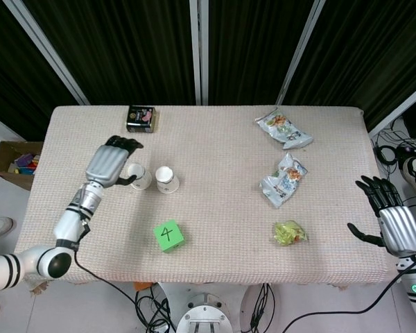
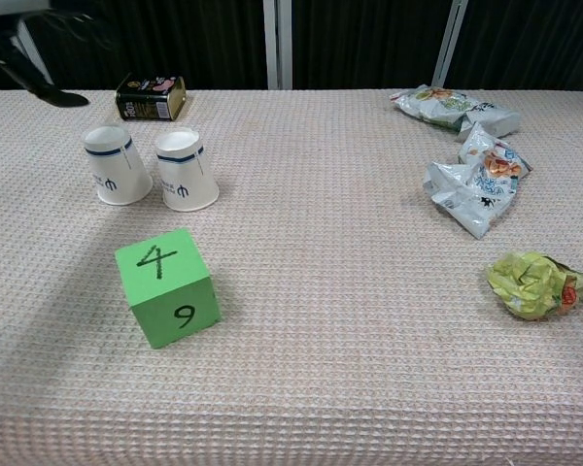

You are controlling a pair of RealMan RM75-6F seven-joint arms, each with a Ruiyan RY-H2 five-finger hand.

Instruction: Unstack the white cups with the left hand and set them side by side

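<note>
Two white cups with blue rings stand upside down, side by side, on the table's left half: one cup (image 1: 140, 177) (image 2: 115, 166) on the left, the other cup (image 1: 167, 180) (image 2: 186, 170) just to its right. My left hand (image 1: 109, 161) hovers left of and above them, fingers spread, holding nothing; in the chest view only its dark fingers (image 2: 41, 80) show at the top left corner. My right hand (image 1: 392, 216) hangs open off the table's right edge, seen only in the head view.
A green cube marked 4 (image 1: 168, 235) (image 2: 167, 286) sits in front of the cups. A dark tin (image 1: 141, 118) (image 2: 151, 97) lies behind them. Two snack bags (image 1: 283, 130) (image 1: 283, 180) and a green crumpled wrapper (image 1: 290, 233) lie on the right half.
</note>
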